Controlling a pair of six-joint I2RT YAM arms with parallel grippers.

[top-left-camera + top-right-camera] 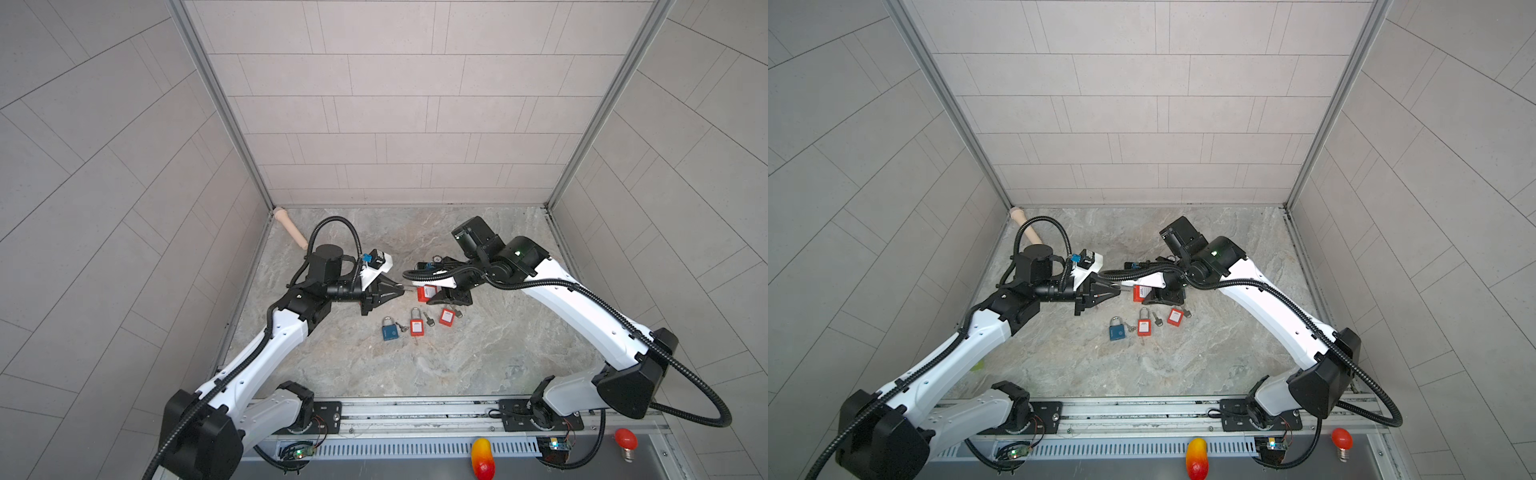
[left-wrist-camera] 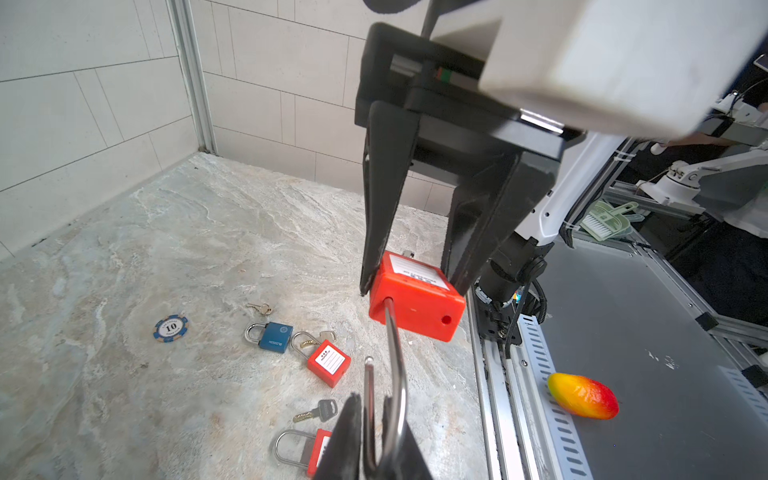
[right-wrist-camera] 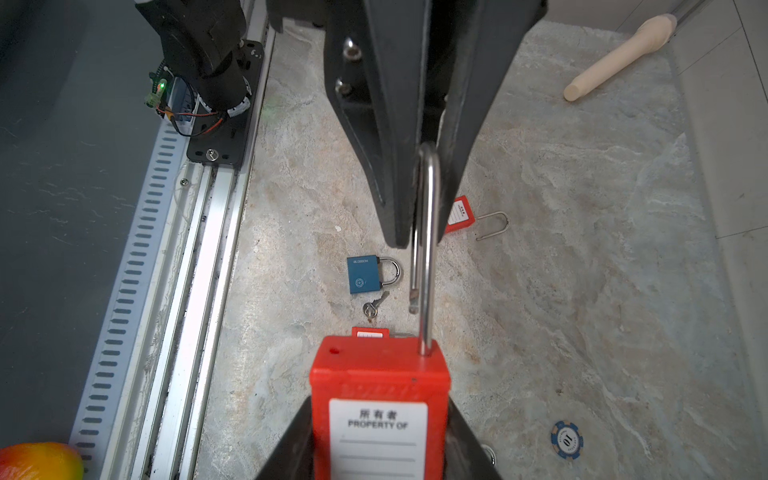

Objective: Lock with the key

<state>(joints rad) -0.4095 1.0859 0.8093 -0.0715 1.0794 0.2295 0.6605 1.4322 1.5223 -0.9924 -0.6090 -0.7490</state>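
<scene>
The red padlock [image 3: 378, 374] is held up above the tabletop [image 3: 582, 291], between the two arms. Its red body is squeezed from both sides by the right hand [image 3: 378, 453], so that it cannot slip or spin. The metal loop [image 3: 428, 249] is pointed at the other arm. The bend of the loop is pinched by the left hand [image 3: 422, 224], whose fingers are pressed onto it.

The loop is not shut yet. Its short end [image 3: 412, 307] is out in the air, and the little hole [image 3: 333, 350] made for it is bare. The short end is not lined up with the hole, so the loop probably has to be turned and then pushed in. That is likely why each part is gripped by its own hand.

A small metal bit [image 2: 409, 252] is seen at the far end of the body. It may be the key, but that cannot be told. A blue padlock [image 3: 365, 276] and a loose key [image 3: 374, 307] are lying on the tabletop below.
</scene>
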